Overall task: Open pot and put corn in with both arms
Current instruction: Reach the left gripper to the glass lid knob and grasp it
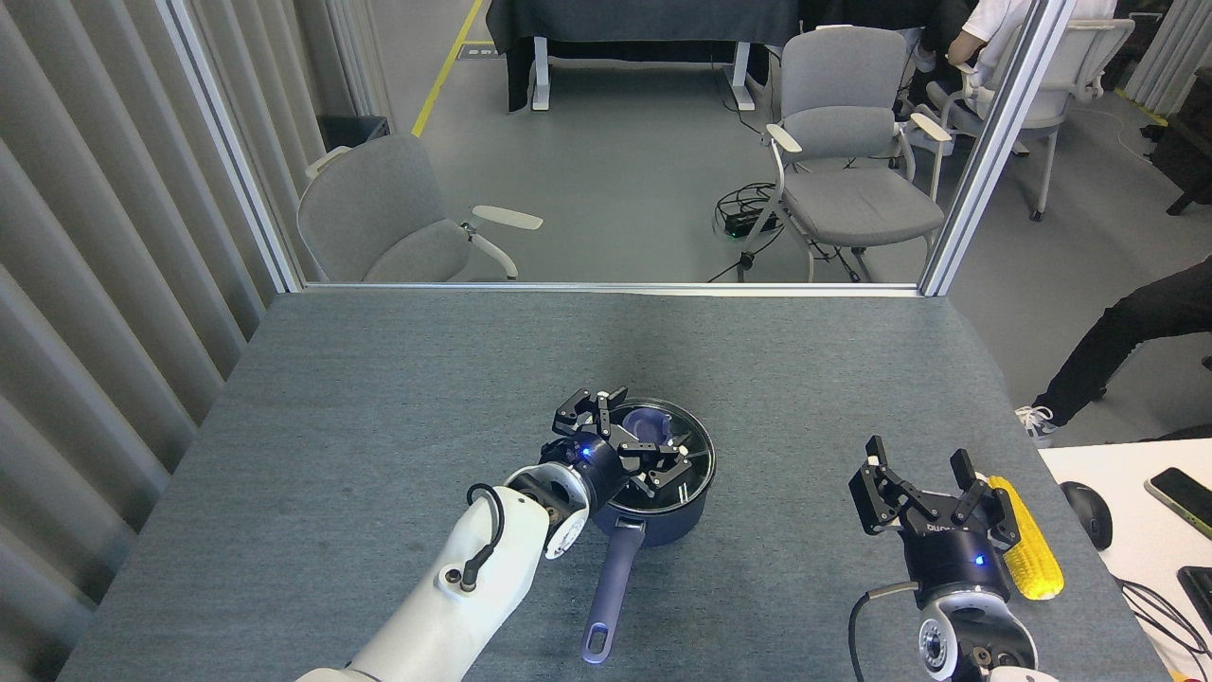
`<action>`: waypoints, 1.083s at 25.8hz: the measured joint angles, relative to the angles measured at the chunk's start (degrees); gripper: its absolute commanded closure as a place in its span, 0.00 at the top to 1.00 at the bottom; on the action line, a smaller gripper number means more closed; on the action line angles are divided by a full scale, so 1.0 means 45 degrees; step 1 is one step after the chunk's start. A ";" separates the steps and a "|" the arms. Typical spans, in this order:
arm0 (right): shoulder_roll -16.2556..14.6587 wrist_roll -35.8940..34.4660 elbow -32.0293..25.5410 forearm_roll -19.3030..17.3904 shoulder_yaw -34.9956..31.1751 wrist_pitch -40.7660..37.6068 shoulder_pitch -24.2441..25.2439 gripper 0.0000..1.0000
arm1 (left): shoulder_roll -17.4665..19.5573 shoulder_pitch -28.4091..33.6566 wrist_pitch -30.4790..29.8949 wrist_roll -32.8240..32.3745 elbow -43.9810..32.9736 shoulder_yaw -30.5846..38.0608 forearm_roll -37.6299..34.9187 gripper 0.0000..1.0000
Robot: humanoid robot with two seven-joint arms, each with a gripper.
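My right gripper (930, 483) hangs open; the bright yellow corn cob (1027, 545) lies just right of it, long axis running away from me. My left gripper (625, 445), spread open, straddles the lavender lid knob (647, 426) on the navy saucepan (653, 511).

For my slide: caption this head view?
Left gripper open around lidded pot's knob; right gripper open beside corn.

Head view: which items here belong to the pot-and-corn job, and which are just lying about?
Job:
pot
glass lid
corn
left pincer
right pincer

Lying about:
computer mouse
phone
grey chairs
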 measured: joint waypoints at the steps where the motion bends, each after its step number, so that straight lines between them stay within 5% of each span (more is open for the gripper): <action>1: 0.0000 -0.0009 0.0000 0.0000 0.0000 0.0000 0.0001 1.00 | 0.0000 0.0001 -0.0042 0.0003 0.0053 -0.0004 0.0071 0.98; 17: -0.0023 -0.0069 0.0028 0.0000 0.0000 -0.0009 0.0001 1.00 | 0.0001 -0.0397 -0.0159 -0.0630 0.1192 -0.0507 0.0746 0.97; 28: 0.0008 -0.0069 0.0057 0.0000 0.0016 -0.0011 0.0004 1.00 | 0.0000 -0.0570 -0.0176 -0.0690 0.1489 -0.0528 0.1226 0.74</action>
